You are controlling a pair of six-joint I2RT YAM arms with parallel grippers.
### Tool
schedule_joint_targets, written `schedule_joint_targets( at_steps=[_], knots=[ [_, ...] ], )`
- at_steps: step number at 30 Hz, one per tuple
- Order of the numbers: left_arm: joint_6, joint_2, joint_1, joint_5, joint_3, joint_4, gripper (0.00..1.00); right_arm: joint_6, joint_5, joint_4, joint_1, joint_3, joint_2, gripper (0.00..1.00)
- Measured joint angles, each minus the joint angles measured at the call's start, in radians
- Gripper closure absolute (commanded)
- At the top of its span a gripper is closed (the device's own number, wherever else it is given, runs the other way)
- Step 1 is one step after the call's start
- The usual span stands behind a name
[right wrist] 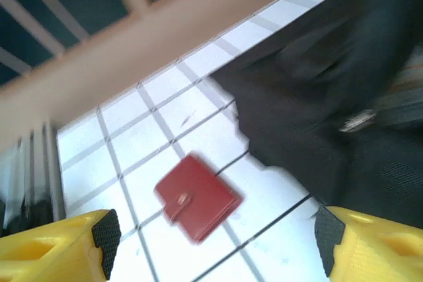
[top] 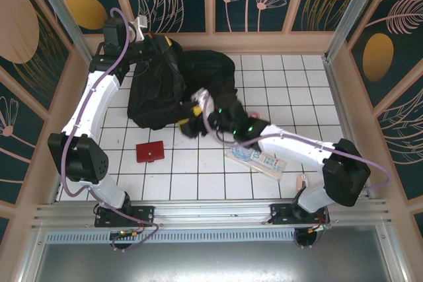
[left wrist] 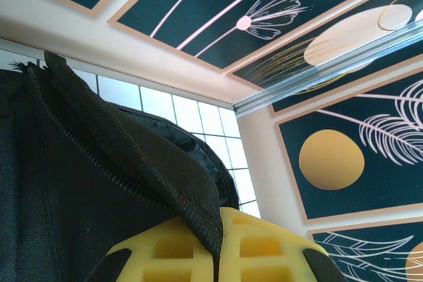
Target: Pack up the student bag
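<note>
Pinched tight in the left gripper [left wrist: 215, 255]: a zippered fabric edge of the student bag [top: 175, 87], up at its far side. Slumped across the far middle of the tiled table [top: 297, 90] (black, rumpled, by far the bulkiest thing there). Spread wide and holding nothing, the right gripper [top: 192, 115], just at the bag's near edge, above bare tiles. Near it on the tiles, a red wallet [right wrist: 198, 197]; further right, a clear pouch [top: 258, 160].

The student bag [top: 158, 94] fills the far left of the tiled table [top: 297, 90]; the tiles to its right are free up to the wall. Nearer, a red wallet [top: 151, 152] and a clear pouch [top: 259, 161] lie apart, with an open lane between them.
</note>
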Motion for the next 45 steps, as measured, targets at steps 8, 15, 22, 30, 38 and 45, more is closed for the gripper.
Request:
schedule_joint_targets(
  at_steps=[8, 15, 22, 30, 38, 45],
  knots=[
    [-0.003, 0.000, 0.000, 0.001, 0.000, 0.005, 1.00, -0.351, 0.100, 0.105, 0.191, 0.012, 0.266, 0.14],
    [-0.004, 0.000, 0.002, 0.010, 0.000, 0.008, 1.00, -0.484, 0.118, 0.084, 0.190, 0.219, 0.506, 0.07],
    [-0.011, 0.000, 0.007, 0.020, -0.003, 0.011, 1.00, -0.524, 0.066, 0.014, 0.187, 0.427, 0.656, 0.02],
    [-0.018, 0.000, 0.007, 0.028, -0.012, 0.027, 1.00, -0.526, 0.018, -0.130, 0.187, 0.635, 0.830, 0.01],
    [-0.022, 0.000, 0.007, 0.045, -0.029, 0.043, 1.00, -0.476, 0.008, -0.238, 0.177, 0.790, 0.932, 0.14],
    [-0.027, 0.000, 0.007, 0.046, -0.029, 0.056, 1.00, -0.420, 0.039, -0.232, 0.176, 0.779, 0.927, 0.30]
  ],
)
